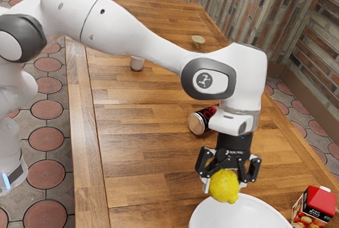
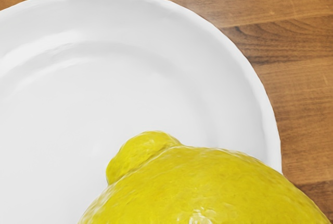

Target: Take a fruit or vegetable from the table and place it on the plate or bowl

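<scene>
Lemon (image 1: 224, 187) clamped in pincer (image 1: 226, 183) above white plate (image 1: 211, 213); juice carton's (image 1: 315, 207) label unreadable.

Tipped can (image 1: 199, 121), juice carton (image 1: 316, 207), beige cup (image 1: 198, 41), white cup (image 1: 136, 63)

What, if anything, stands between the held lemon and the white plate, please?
Nothing visible does. The gripper holds the lemon over the rim of the white plate, and the wrist view shows bare plate beneath it. The can lies farther back.
</scene>
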Controlling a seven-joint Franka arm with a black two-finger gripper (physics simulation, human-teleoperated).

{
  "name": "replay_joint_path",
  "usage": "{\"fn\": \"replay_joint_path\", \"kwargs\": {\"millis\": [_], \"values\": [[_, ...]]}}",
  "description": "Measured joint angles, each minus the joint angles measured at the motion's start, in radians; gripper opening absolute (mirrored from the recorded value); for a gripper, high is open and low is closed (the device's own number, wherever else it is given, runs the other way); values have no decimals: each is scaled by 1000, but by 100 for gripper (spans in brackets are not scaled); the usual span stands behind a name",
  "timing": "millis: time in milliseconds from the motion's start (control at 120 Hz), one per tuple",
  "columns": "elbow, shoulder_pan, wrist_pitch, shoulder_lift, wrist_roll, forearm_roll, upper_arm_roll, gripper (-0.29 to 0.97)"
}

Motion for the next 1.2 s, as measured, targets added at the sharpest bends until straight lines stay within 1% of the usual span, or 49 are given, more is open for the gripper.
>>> {"fn": "replay_joint_path", "kwargs": {"millis": [133, 283, 650, 808, 900, 950, 1008, 1050, 1200], "values": [[1, -26, 13, 27, -8, -8, -19, 21], [1, -26, 26, 34, -16, -11, -36, 21], [2, -23, 37, 43, -28, -15, -40, 21], [2, -23, 63, 55, -32, -24, -84, 23], [3, -22, 77, 56, -33, -30, -93, 23], [3, -21, 82, 56, -34, -32, -94, 26], [3, -23, 85, 60, -33, -35, -95, 41], [3, -22, 86, 66, -31, -38, -100, 48], [5, -21, 84, 76, -25, -45, -108, 60]]}}
